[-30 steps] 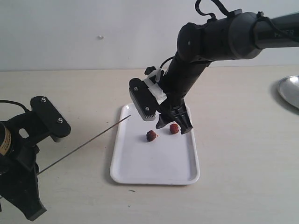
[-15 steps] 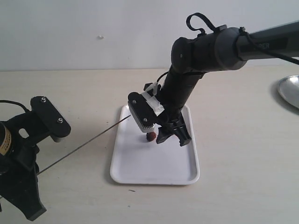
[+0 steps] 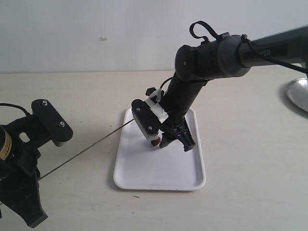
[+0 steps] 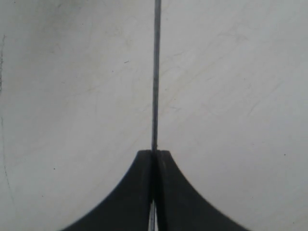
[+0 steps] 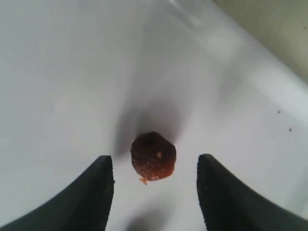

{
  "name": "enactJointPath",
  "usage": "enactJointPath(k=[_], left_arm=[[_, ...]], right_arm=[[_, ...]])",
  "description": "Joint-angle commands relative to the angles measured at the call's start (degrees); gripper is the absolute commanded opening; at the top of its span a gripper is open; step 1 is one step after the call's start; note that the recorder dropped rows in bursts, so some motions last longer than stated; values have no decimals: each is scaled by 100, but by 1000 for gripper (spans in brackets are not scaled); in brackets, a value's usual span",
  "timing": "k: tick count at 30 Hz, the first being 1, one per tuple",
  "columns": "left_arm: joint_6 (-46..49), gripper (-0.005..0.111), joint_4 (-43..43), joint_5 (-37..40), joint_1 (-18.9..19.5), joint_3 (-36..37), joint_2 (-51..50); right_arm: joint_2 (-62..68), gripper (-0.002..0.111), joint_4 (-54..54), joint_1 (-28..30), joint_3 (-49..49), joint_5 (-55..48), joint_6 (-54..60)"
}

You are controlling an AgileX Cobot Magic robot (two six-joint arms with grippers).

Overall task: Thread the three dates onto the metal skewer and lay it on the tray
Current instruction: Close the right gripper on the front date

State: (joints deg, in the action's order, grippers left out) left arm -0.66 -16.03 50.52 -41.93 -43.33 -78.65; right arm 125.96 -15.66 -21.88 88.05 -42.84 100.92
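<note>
The white tray [image 3: 159,171] lies in the middle of the table. My right gripper [image 3: 176,144] is open and low over it. In the right wrist view a reddish-brown date [image 5: 153,157] rests on the tray [image 5: 72,72], between the fingertips of my right gripper [image 5: 154,163] and touching neither. In the exterior view one date [image 3: 155,141] peeks out beside the gripper; the other is hidden behind the arm. My left gripper [image 3: 36,178] [image 4: 154,154] is shut on the thin metal skewer [image 3: 86,149] [image 4: 156,72], whose tip reaches the tray's left rim.
A round silvery dish [image 3: 298,94] sits at the far right edge. The right arm slants down from the upper right over the tray's back half. The skewer hangs in the air between the left gripper and the tray.
The right gripper has dropped toward the tray, hiding one of the dates that showed before. The left gripper and skewer have stayed still.
</note>
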Motion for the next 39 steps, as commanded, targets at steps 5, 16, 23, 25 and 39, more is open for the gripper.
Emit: enactJointPath(k=[5, 16, 23, 25, 39], left_arm=[[1, 0, 19, -20, 13, 19, 10], [1, 0, 19, -20, 13, 19, 10], [1, 0, 19, -20, 13, 19, 10], [1, 0, 19, -20, 13, 19, 10], [1, 0, 19, -20, 13, 19, 10]], right_arm=[[9, 51, -129, -11, 37, 146, 109], [216, 51, -248, -11, 37, 275, 252], [223, 51, -237, -11, 37, 338, 252], [223, 50, -237, -11, 37, 326, 252], [223, 42, -227, -11, 37, 212, 252]])
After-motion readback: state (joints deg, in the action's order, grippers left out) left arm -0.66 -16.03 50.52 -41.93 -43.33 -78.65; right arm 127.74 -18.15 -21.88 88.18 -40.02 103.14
